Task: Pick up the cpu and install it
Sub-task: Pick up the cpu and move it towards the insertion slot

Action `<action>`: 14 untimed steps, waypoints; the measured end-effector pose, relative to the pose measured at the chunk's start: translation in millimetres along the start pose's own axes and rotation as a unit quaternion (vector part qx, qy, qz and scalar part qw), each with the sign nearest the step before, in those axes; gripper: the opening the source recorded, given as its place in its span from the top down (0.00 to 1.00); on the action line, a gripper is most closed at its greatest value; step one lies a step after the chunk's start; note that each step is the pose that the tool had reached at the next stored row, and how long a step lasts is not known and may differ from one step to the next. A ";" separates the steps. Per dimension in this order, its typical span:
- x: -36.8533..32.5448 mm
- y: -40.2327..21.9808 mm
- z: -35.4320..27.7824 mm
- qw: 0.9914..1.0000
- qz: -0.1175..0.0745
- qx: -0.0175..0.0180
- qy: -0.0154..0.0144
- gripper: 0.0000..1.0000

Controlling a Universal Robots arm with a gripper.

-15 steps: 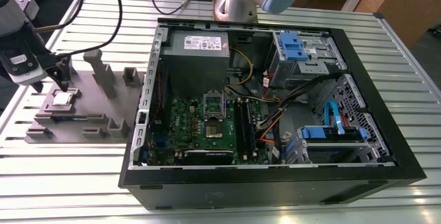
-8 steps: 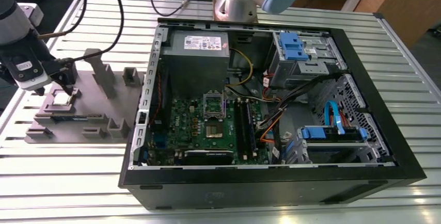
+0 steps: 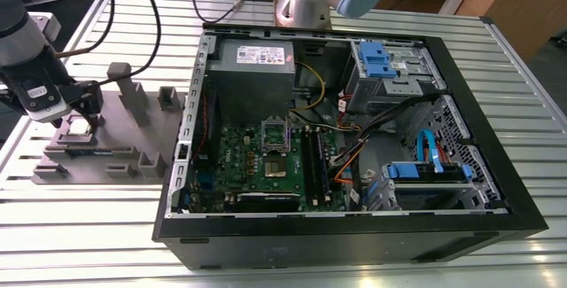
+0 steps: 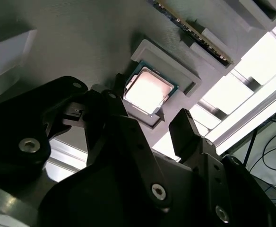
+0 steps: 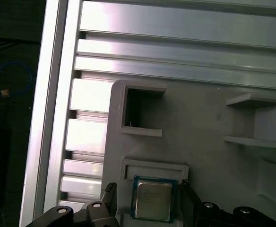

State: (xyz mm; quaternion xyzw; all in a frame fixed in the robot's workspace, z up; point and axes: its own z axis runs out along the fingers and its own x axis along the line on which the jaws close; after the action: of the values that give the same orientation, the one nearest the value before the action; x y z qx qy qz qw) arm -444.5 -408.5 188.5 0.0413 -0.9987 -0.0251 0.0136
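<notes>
Item: cpu (image 5: 152, 199), small square chip with bright metal top. It lies flat, seated in a shallow framed recess of the grey fixture (image 3: 119, 152). The fixture rests on the slatted metal worktop (image 3: 89, 225), at the exterior view's left, right beside the open computer case (image 3: 354, 238)

Relation to pincer: the chip lies directly beneath the pincer (image 3: 87, 111), between the two fingers (image 5: 110, 193). In both wrist views one finger stands off each of two opposite edges. Being square, the chip has no long axis to speak of. The fingers line up across one pair of its sides, in the second wrist view somewhat skewed to the recess frame

Pincer: jaws spread wider than the chip and holding nothing. One side shows a clear gap; the other finger is just beside the chip's edge, and contact there cannot be told

Destination: the metal-framed socket (image 3: 275, 143) on the green board inside the case, unoccupied by the chip

Status, by judgement: chip not yet lifted, pincer poised at the grasp
</notes>
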 end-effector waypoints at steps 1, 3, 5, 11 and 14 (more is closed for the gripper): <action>0.0 -0.1 0.9 1.000 0.000 0.000 0.000 0.36; 0.1 -0.4 1.4 1.000 0.001 0.000 0.000 0.36; 0.0 -0.7 2.1 1.000 0.000 0.000 0.000 0.36; 0.0 -1.1 4.3 1.000 0.001 0.000 0.000 0.36; 0.0 -1.2 6.0 1.000 0.001 0.000 0.000 0.36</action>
State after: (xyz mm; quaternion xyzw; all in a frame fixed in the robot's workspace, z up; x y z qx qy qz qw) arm -444.6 -409.5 182.4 0.0400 -0.9988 -0.0248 0.0134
